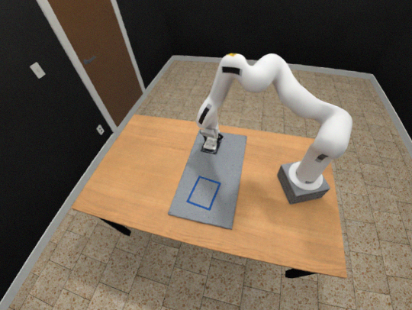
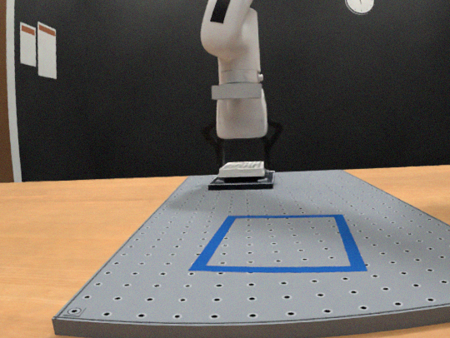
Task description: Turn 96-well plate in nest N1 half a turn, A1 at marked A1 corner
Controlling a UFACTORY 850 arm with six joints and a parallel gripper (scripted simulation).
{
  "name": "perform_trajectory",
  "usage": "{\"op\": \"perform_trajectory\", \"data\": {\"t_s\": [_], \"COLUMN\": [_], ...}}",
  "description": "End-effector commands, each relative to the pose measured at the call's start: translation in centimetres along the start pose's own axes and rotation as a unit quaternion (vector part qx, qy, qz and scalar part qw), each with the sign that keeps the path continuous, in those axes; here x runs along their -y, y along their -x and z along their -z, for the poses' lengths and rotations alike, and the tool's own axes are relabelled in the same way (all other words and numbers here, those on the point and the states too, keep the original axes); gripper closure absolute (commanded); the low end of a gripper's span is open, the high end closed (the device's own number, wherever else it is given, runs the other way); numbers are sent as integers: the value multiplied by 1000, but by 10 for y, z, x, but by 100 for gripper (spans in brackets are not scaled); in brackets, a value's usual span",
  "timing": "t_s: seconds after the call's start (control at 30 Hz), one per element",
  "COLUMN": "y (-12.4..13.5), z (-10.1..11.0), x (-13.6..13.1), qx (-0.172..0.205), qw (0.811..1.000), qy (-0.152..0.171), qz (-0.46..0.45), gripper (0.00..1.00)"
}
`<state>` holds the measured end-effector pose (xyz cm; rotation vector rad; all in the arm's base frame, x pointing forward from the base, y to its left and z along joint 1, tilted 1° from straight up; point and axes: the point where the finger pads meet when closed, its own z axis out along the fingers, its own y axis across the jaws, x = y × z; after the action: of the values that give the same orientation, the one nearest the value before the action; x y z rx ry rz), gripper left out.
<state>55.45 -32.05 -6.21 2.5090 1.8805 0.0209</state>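
My gripper [image 2: 242, 166] pinches the 96-well plate [image 2: 242, 169] directly above the plate nest [image 2: 242, 183], long axis parallel to the nest's.

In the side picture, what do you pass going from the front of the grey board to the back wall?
Blue tape rectangle → black plate nest with the white plate in it, held by the gripper → wall clock.
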Motion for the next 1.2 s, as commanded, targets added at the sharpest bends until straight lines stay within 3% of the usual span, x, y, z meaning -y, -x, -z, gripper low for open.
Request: {"op": "perform_trajectory", "data": {"t_s": [0.0,1.17], "y": [0,0], "z": [0,-5], "x": [-1,-1], "qx": [0,0], "qw": [1000,1000], "qy": [1,1], "qz": [0,0], "gripper": [100,100]}}
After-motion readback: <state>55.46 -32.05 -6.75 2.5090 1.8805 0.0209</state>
